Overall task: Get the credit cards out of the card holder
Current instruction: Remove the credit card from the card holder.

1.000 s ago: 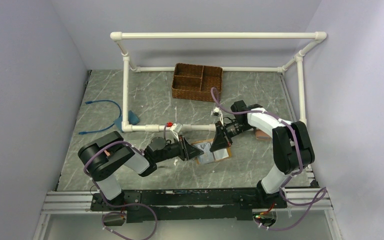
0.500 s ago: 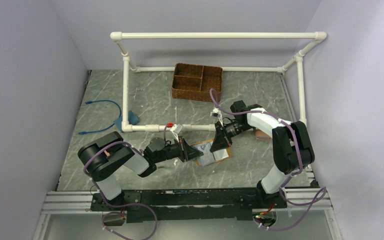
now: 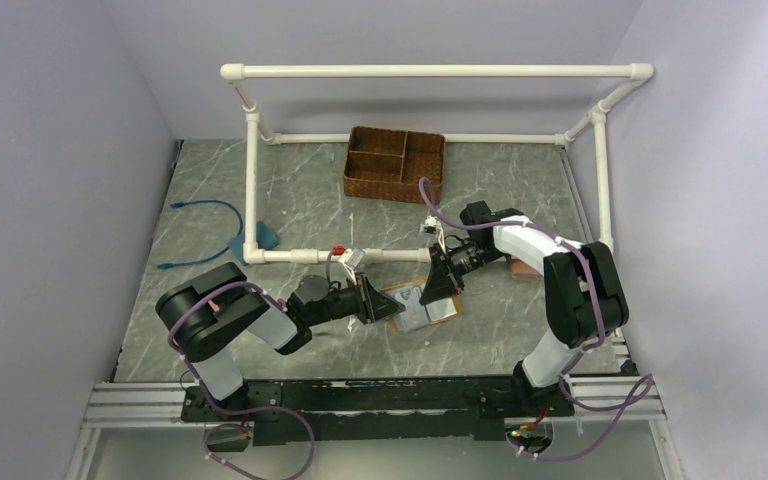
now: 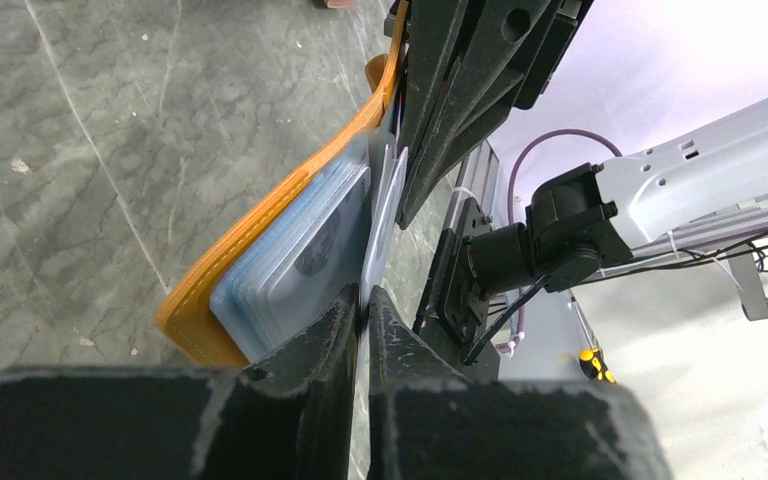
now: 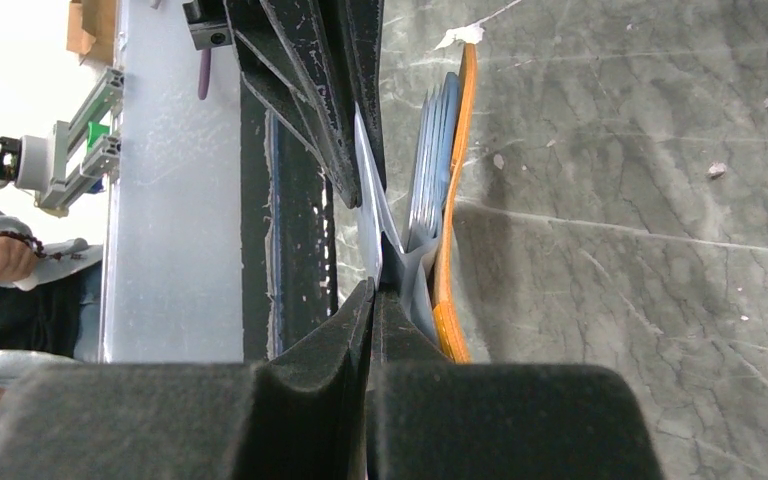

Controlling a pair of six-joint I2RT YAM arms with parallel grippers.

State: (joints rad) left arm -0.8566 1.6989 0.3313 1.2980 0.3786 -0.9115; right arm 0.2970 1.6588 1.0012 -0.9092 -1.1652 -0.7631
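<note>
The mustard-orange card holder (image 3: 430, 308) lies open on the table between the two arms, its pale blue-grey slots (image 4: 295, 250) facing up. My left gripper (image 4: 363, 300) is at its left edge, shut on the edge of a thin pale credit card (image 4: 384, 215) that sticks out of the slots. From the opposite side my right gripper (image 5: 373, 292) is shut on the holder's pale inner leaf (image 5: 412, 268). The same card (image 5: 366, 195) runs between the two sets of black fingers. Other cards are hidden in the slots.
A brown wicker basket (image 3: 395, 163) stands at the back. A white pipe frame (image 3: 252, 170) rings the work area, its front bar just behind the holder. A blue cable (image 3: 205, 232) lies left. A pinkish-brown wallet (image 3: 523, 268) sits under the right arm.
My left gripper has edged slightly left and up with the card's edge pinched in it. The right arm and the card holder have stayed put.
</note>
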